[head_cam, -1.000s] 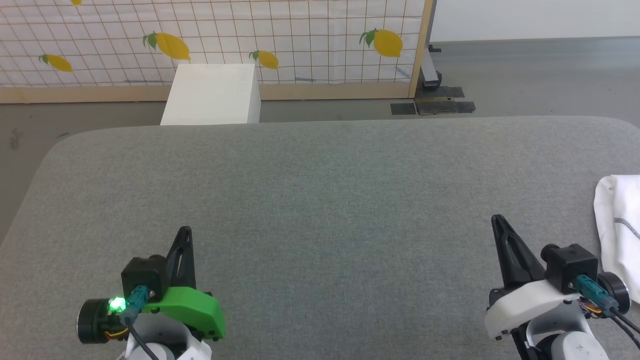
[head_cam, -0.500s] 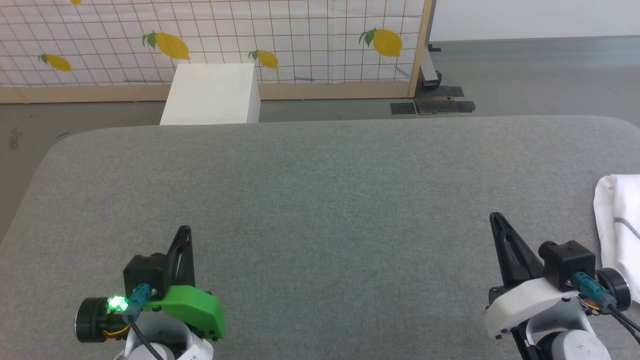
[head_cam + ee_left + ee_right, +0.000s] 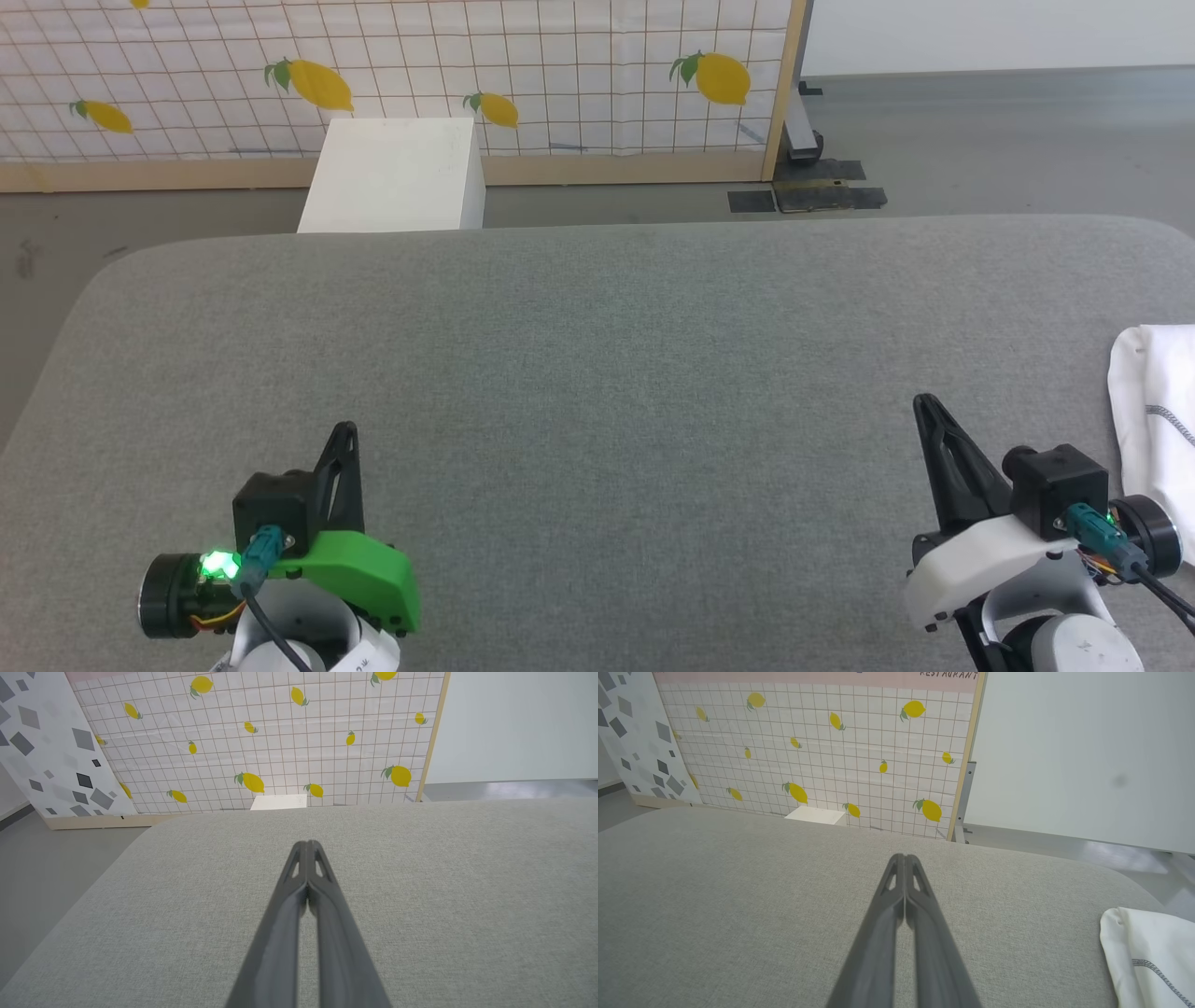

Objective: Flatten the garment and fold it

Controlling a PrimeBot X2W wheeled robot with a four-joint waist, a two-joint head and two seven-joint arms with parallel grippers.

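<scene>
1. The table (image 3: 597,355): grey fabric-covered top with rounded corners, carrying the garment at its right side.
2. The garment (image 3: 1156,411): white cloth lying folded on the table, cut off by the head view's right edge. A line of dark flecked stitching (image 3: 1178,422) crosses it. It appears at the lower right of the right wrist view (image 3: 1148,952).
3. The left gripper (image 3: 344,430): green-housed, above the table's near left. Its fingers (image 3: 280,933) are pressed together at the tips, holding nothing.
4. The right gripper (image 3: 924,402): white-housed, above the table's near right, just left of the garment. Its fingers (image 3: 878,942) are together, tips touching, apart from the cloth.
5. The white box (image 3: 392,177): on the floor (image 3: 980,140) beyond the table's far edge.
6. The lemon-print screen (image 3: 560,56): white grid pattern, wooden frame, upright behind the box.
</scene>
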